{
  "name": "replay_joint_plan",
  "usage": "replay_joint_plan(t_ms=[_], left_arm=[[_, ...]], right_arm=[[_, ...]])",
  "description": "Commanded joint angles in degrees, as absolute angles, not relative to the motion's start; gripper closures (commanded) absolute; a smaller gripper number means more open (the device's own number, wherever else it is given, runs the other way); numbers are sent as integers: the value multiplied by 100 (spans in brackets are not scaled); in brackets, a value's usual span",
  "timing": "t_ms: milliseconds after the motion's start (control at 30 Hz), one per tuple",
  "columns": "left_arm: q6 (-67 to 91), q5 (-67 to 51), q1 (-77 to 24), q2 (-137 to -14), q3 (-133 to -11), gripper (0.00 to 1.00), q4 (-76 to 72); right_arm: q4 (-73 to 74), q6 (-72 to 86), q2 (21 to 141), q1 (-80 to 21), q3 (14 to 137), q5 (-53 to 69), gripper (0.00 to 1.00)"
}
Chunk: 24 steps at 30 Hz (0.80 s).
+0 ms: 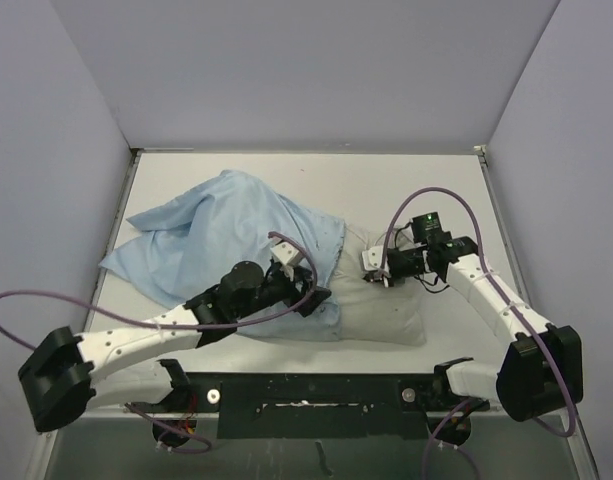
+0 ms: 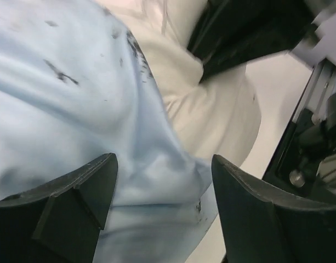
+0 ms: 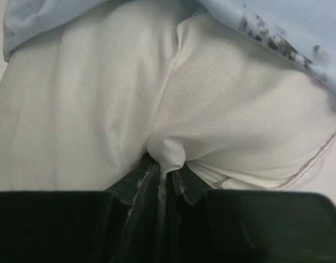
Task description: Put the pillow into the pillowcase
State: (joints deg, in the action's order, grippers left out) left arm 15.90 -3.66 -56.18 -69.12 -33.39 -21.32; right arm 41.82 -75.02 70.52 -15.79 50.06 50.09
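Observation:
The light-blue pillowcase (image 1: 216, 230) lies crumpled at the left of the table, its right end drawn over the left part of the off-white pillow (image 1: 391, 310). My left gripper (image 1: 311, 295) is open at the pillowcase's near right edge. In the left wrist view, pillowcase cloth (image 2: 74, 109) lies between its spread fingers (image 2: 85, 192), with the pillow (image 2: 211, 115) beyond. My right gripper (image 1: 376, 272) is shut on a pinch of pillow fabric (image 3: 166, 156) on top of the pillow, midway across its uncovered part. The pillowcase edge (image 3: 299, 27) shows at the top of that view.
The white table (image 1: 406, 180) is boxed in by grey walls at the back and both sides. A black strip (image 1: 306, 400) runs along the near edge between the arm bases. Purple cables (image 1: 436, 195) loop over both arms.

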Motion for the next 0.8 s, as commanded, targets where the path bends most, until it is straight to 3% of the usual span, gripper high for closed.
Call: replay_joint_plan(t_ms=[0, 133, 300, 367, 500, 667, 767], left_arm=[[2064, 501, -5579, -5604, -3869, 28, -909], [2145, 909, -5511, -5551, -4930, 23, 474], [2063, 946, -5471, -6865, -6529, 22, 1903], [1946, 985, -5453, -7480, -7051, 21, 2284], [1589, 1047, -5233, -8487, -7652, 22, 2564], [1546, 761, -4776, -8909, -7708, 43, 2479], [1596, 391, -4610, -8947, -7600, 62, 2368]], right_arm=[[5083, -7345, 7408, -1668, 5109, 5399, 96], [5540, -7191, 7580, -1665, 5531, 5782, 93], [5915, -6596, 7847, -1566, 6306, 6071, 84], [6014, -6300, 7950, -1386, 6759, 6184, 73], [5985, -5485, 8056, -586, 7573, 6585, 36], [5199, -4115, 8234, 46, 8036, 5907, 0], [5450, -4106, 8750, -172, 8135, 5695, 2]])
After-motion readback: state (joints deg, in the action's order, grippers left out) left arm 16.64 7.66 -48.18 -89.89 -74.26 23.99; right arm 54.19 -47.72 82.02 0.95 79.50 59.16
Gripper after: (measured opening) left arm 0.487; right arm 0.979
